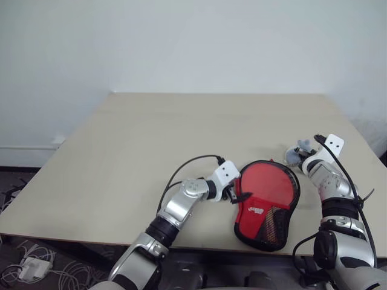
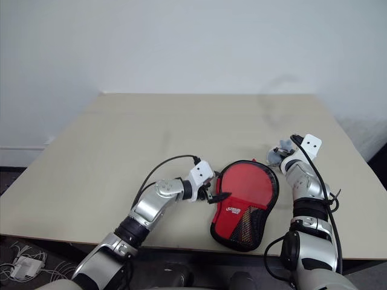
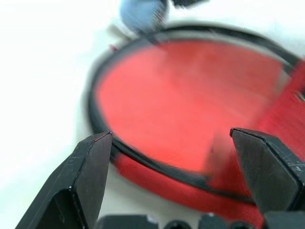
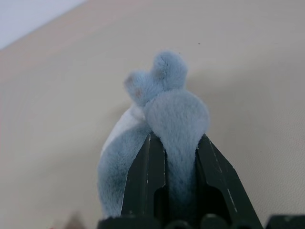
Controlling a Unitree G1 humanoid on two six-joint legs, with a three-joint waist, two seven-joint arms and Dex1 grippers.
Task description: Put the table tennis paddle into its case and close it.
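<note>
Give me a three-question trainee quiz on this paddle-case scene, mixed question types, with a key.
1. True or false: the right gripper is shut on the grey plush charm.
2. Multiple choice: the left gripper is A) clamped on the case's edge, B) open, with its fingers either side of the case's rim, C) resting on the far side of the table.
3. In a few words: where does the case lie on the table?

Key:
1. True.
2. B.
3. Near the front edge, between the two grippers.
</note>
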